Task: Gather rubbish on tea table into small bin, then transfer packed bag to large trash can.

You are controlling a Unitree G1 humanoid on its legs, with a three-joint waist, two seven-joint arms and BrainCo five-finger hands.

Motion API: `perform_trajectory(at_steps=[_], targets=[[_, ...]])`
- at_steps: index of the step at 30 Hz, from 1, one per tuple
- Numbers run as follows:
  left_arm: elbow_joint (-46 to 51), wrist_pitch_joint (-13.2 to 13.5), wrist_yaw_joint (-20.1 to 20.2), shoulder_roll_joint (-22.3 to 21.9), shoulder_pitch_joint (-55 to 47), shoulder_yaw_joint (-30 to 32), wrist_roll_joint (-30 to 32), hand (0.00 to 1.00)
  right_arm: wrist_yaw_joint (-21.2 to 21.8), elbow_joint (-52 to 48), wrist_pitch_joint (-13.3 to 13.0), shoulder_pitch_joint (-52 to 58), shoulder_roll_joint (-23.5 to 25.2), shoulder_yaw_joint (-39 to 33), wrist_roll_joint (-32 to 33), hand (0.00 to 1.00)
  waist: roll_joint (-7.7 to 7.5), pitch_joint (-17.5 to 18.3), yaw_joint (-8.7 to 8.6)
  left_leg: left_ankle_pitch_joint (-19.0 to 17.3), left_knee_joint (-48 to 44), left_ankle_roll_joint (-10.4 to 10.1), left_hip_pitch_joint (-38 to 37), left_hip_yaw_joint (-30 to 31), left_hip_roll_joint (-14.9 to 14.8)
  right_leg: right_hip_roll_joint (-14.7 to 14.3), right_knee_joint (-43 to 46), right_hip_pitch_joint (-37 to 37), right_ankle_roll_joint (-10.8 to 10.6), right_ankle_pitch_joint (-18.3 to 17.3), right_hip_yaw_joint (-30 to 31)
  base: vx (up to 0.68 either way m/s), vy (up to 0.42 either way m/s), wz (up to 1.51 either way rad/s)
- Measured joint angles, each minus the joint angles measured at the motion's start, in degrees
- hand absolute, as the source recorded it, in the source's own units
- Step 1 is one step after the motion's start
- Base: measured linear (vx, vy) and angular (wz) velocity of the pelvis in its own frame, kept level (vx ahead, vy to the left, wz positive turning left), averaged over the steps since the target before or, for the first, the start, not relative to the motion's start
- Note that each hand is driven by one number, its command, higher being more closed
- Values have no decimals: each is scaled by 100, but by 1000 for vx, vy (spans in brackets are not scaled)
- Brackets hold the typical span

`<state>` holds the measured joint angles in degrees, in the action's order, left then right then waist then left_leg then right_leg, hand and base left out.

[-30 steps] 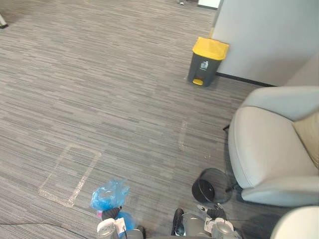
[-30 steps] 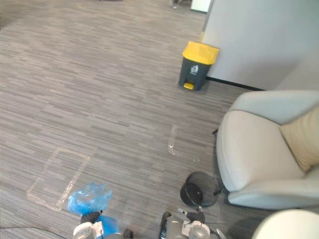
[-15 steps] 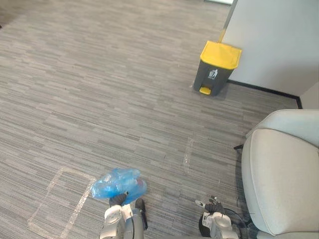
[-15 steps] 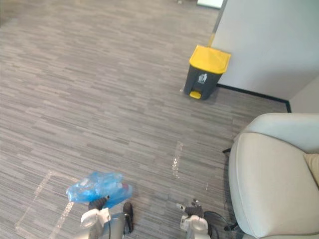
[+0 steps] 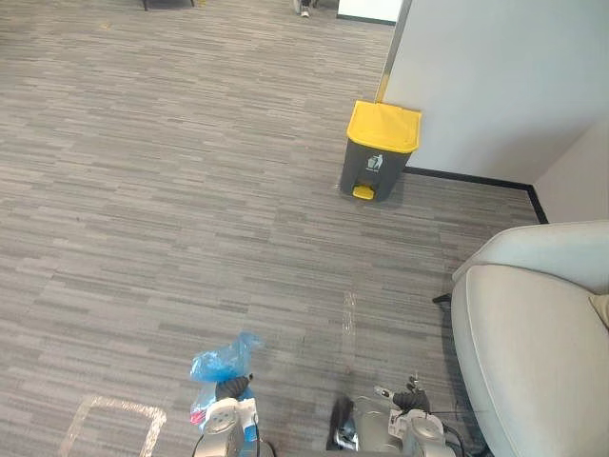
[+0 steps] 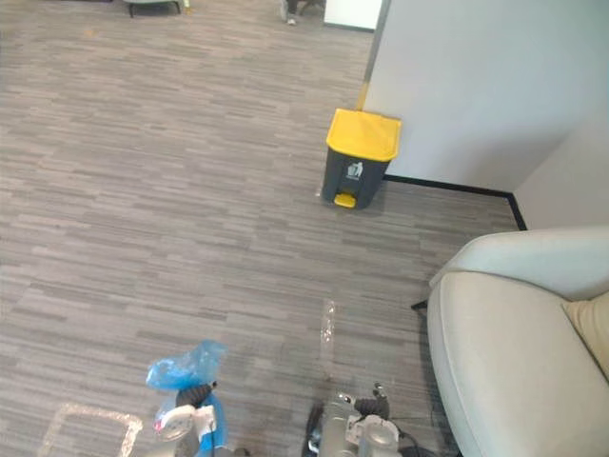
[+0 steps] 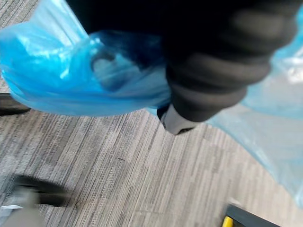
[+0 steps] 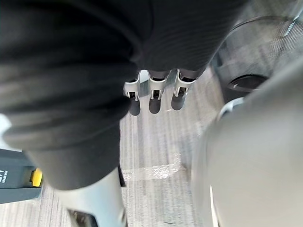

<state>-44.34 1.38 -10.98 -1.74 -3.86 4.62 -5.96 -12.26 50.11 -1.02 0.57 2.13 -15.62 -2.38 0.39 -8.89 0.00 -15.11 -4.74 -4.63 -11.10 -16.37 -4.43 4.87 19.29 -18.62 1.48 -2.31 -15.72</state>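
Note:
A crumpled blue plastic bag (image 5: 221,365) with rubbish inside hangs over the carpet at the lower left. My left hand (image 5: 232,390) is shut on its gathered top. In the left wrist view the blue bag (image 7: 71,80) bulges right beside the dark cover. The large trash can (image 5: 379,152), grey with a yellow lid that is down, stands ahead by the white wall, well apart from the bag. My right hand (image 5: 409,400) hangs low at the right with nothing in it. Its fingers (image 8: 154,92) are relaxed above the floor.
A pale sofa (image 5: 538,343) fills the right side, close to my right arm. The small black mesh bin (image 8: 255,52) stands by the sofa. A tape outline (image 5: 109,427) and a tape strip (image 5: 348,314) mark the carpet. A person's shoes (image 5: 303,8) show far off.
The whole view has shifted with the camera. The blue bag, spread out sideways half a second ago, now hangs bunched up by my left hand. The mesh bin has slid out of the eye views.

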Motion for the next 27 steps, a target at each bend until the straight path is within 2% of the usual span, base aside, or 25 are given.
perform_trajectory(at_steps=[1,2,3,4,5,6,7,8,9,11,12,13,14,15,16,18,20,21,22,23,24,26,27], targets=[[33,2,1,-12,-8,-6,22,100,-3,2,4,-54,-1,-23,1,0,19,-16,6,46,-28,-56,-47,103,-13,12,296,-70,56,-209,-8,775,-186,9],[47,-6,4,-41,16,-19,36,100,12,-7,3,-49,44,4,5,0,41,-19,-43,66,-665,-96,7,326,-164,1,547,158,106,-603,-138,439,-154,12],[47,-9,5,-41,17,-19,36,100,15,-7,4,-36,56,7,5,0,38,-18,-51,66,-854,-99,62,372,-196,0,539,227,111,-638,-161,520,-197,26],[71,-9,10,-59,21,-23,36,100,19,-43,4,12,154,26,12,0,27,-21,-76,117,-1848,-231,392,533,-305,-22,406,489,81,-717,-201,392,-110,19],[167,-6,5,-130,7,-5,31,100,15,-117,5,53,185,83,13,0,37,-47,-37,372,-3222,-627,957,618,-531,-84,143,868,86,-768,-177,575,-94,-6],[274,2,61,-119,-48,-51,38,100,17,-142,8,33,186,177,14,0,64,-67,47,302,-4184,-557,1342,560,-709,-187,-44,1146,101,-818,-74,461,-15,-41],[324,5,118,-120,-73,1,36,100,13,-148,10,-11,201,274,15,0,56,-84,70,153,-4694,-345,1675,535,-817,-239,-205,1406,99,-909,61,434,58,-58],[326,4,120,-122,-83,39,36,100,13,-149,12,-79,207,360,15,0,30,-99,96,16,-4819,-118,1976,474,-866,-247,-371,1676,73,-953,153,402,83,-75],[350,3,121,-122,-102,46,33,100,12,-167,24,-96,208,414,15,0,-36,-123,223,-123,-4496,118,2260,273,-905,-206,-547,1958,3,-990,359,481,134,-73],[402,3,119,-122,-135,57,25,100,-5,-199,27,-111,211,369,15,0,-95,-160,320,-153,-3631,180,2487,242,-870,-113,-645,2199,-44,-988,495,404,174,-73],[432,3,118,-123,-134,58,27,100,-13,-201,26,-114,213,333,14,0,-114,-166,346,-53,-2852,143,2624,310,-767,24,-702,2355,-240,-1072,578,410,269,-64],[430,2,122,-129,-141,36,31,100,-14,-200,25,-90,209,277,15,0,-80,-145,343,368,-1845,81,2692,549,-616,93,-732,2447,-486,-1202,692,386,303,-60],[402,0,117,-149,-149,30,35,100,-15,-175,30,-50,178,271,14,0,-30,-101,348,1102,-1487,-120,2693,801,-561,109,-732,2469,-665,-1316,827,376,352,-52],[358,-4,96,-75,-157,63,33,100,5,-13,75,-33,139,396,11,0,-185,3,356,1052,-1477,-54,2656,702,-351,275,-784,2476,-695,-1334,1097,404,335,-26],[348,-2,91,-34,-86,43,33,100,-10,28,94,-20,151,385,11,0,-343,111,304,908,-1427,31,2640,605,-163,448,-772,2440,-624,-1210,1222,495,380,-11],[316,-7,95,-40,2,38,33,100,-15,22,101,-59,179,343,7,0,-383,104,386,651,-1583,218,2484,320,-65,642,-490,2405,-765,-1075,1463,428,308,-42],[320,-18,88,-32,-105,-75,34,100,-3,-57,88,-59,174,414,5,0,-309,119,371,338,-1551,336,2033,-13,-15,784,464,2054,-953,-866,1755,397,275,-86],[326,-23,87,-17,-145,-171,35,100,-2,-117,85,-60,171,457,5,0,-271,102,373,240,-1435,377,1759,-234,-5,844,1362,1635,-1097,-636,1864,268,172,-66],[321,-54,84,-9,-132,-215,30,100,2,-172,83,-55,147,469,5,0,-238,70,347,191,-1323,408,1558,-330,16,859,2120,1270,-1138,-604,1911,317,176,-59],[321,-81,68,-8,-114,-234,27,100,0,-189,80,-46,147,455,5,0,-189,30,295,144,-1143,417,1268,-385,41,793,2939,840,-1052,-710,1811,307,126,-33],[321,-86,2,-9,-103,-242,24,100,-1,-188,81,-37,147,455,5,0,-156,10,242,140,-953,418,996,-403,41,710,3278,559,-953,-853,1599,397,112,-22],[308,-89,-17,19,-71,-239,25,100,0,-179,89,82,140,434,6,0,-96,-47,189,110,-559,364,528,-456,38,582,3268,32,-670,-1088,949,394,29,-11],[281,-89,-17,41,-41,-223,26,100,-1,-202,87,48,137,410,1,0,-122,-72,155,109,-465,363,375,-479,26,536,3016,-92,-585,-1167,702,377,-51,0]])
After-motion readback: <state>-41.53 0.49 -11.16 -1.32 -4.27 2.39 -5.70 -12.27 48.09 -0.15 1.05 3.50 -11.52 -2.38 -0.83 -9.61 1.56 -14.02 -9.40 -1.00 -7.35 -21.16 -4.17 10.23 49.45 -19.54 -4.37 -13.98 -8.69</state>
